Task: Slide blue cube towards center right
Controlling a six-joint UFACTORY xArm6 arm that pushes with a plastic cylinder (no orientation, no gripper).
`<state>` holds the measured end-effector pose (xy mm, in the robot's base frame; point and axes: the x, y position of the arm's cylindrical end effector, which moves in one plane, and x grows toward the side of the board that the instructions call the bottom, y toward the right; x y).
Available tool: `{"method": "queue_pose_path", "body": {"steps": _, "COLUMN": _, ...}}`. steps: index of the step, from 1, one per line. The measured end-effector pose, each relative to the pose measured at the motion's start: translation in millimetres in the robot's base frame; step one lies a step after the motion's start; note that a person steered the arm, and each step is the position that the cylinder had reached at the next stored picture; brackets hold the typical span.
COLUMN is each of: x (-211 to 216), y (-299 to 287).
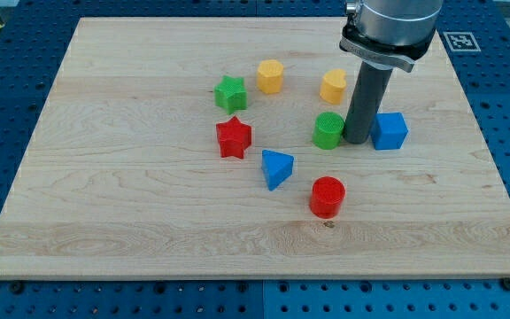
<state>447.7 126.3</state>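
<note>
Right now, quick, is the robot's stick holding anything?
My tip: a plain rod, no end effector to open or close; holding nothing. It stands between the green cylinder and the blue cube, right beside the cube.
</note>
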Motion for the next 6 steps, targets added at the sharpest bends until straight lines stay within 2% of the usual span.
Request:
{"method": "queue_pose_path", "body": {"steps": 3, "x": 0, "y": -29}}
{"method": "queue_pose_path", "body": {"steps": 6, "x": 1, "y": -18}}
